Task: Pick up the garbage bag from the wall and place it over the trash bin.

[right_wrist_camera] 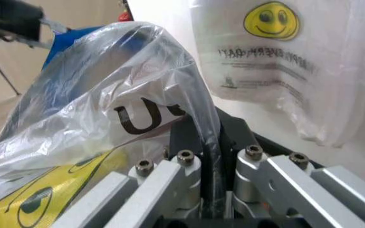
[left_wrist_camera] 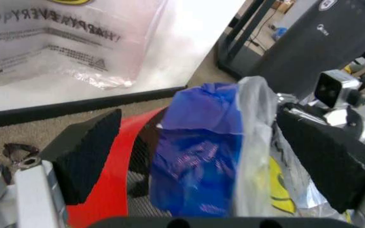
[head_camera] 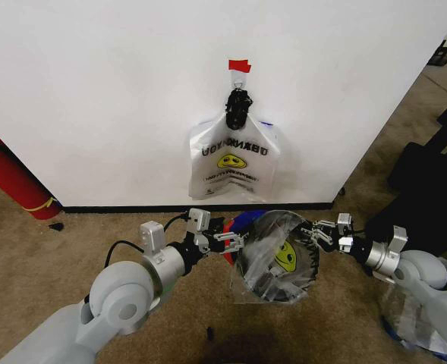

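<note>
A garbage bag [head_camera: 278,254] with a yellow smiley face is stretched over the dark trash bin [head_camera: 262,282] on the carpet between my two grippers. My right gripper [head_camera: 314,231] is shut on the bag's edge; in the right wrist view the plastic [right_wrist_camera: 106,128] is pinched between the closed fingers [right_wrist_camera: 189,166]. My left gripper [head_camera: 234,239] sits at the bag's other side, beside blue plastic [left_wrist_camera: 195,152]. Its black pads [left_wrist_camera: 87,156] stand wide apart around that plastic and the bin's red part [left_wrist_camera: 116,190]. A second, similar bag [head_camera: 234,163] hangs from a black clip on the wall.
A red fire extinguisher [head_camera: 11,178] leans at the wall on the left. Black equipment [head_camera: 428,174] stands on the right, and a clear plastic sack [head_camera: 413,322] lies near my right arm. Red tape [head_camera: 239,66] marks the wall above the clip.
</note>
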Robot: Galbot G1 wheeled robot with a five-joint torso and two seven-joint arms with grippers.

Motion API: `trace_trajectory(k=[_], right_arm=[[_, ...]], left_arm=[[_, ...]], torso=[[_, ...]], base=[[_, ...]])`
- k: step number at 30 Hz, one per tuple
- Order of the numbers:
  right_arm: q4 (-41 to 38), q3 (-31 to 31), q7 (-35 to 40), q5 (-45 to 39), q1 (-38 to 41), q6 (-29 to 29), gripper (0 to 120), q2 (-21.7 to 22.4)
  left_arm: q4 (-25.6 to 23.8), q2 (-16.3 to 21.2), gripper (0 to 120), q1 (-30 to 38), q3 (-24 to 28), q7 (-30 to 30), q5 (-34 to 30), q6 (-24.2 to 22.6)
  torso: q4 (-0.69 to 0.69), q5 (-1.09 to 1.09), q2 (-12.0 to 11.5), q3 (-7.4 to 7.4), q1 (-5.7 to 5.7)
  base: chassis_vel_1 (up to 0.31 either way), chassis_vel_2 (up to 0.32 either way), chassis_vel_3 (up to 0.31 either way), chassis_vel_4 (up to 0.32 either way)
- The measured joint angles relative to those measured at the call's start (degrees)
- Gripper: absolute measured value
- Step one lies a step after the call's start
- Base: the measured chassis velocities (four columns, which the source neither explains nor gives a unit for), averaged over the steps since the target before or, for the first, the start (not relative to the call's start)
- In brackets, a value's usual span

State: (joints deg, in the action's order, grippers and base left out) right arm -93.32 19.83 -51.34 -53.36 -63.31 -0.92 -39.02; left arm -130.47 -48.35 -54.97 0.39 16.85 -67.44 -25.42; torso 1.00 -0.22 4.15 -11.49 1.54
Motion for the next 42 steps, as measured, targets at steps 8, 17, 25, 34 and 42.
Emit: trace_trajectory(k=[8, 17, 25, 34, 42], right_arm=[[-1.01, 0.56, 0.10, -0.94, -0.54, 1.79, 1, 0.02], [-1.29, 1.23, 0.74, -1.42, -1.20, 2.37, 1, 0.35], [-1.68, 0.86, 2.64, -1.38, -1.13, 2.13, 1, 0.18], [-1.83, 1.11, 1.62, -1.86, -1.55, 1.55, 1, 0.49], [-2.38, 1.61, -1.24, -2.77, -2.13, 0.72, 1, 0.76]], left_arm=[[0.48, -0.78, 74, 0.54, 0.57, 1.85, -1.92, -0.81], [0.59, -1.14, 42, 0.60, 0.36, 3.71, -6.02, -0.62], [-0.29, -2.03, 14, 0.38, 0.46, 4.29, -6.64, 0.16], [1.80, -2.40, 0, 2.21, 0.93, 4.98, -6.73, 0.40], [8.88, -2.85, 0, 7.68, 3.59, 4.60, -6.71, 0.38]], torso=[[-0.01, 0.00, 0.00, 0.00, 0.00], [-0.01, 0.00, 0.00, 0.00, 0.00], [-0.01, 0.00, 0.00, 0.01, 0.00], [-0.01, 0.00, 0.00, 0.01, 0.00], [-0.01, 0.00, 0.00, 0.00, 0.00]], base=[[0.000, 0.000, 0.000, 0.000], [0.000, 0.000, 0.000, 0.000], [0.000, 0.000, 0.000, 0.000], [0.000, 0.000, 0.000, 0.000], [0.000, 0.000, 0.000, 0.000]])
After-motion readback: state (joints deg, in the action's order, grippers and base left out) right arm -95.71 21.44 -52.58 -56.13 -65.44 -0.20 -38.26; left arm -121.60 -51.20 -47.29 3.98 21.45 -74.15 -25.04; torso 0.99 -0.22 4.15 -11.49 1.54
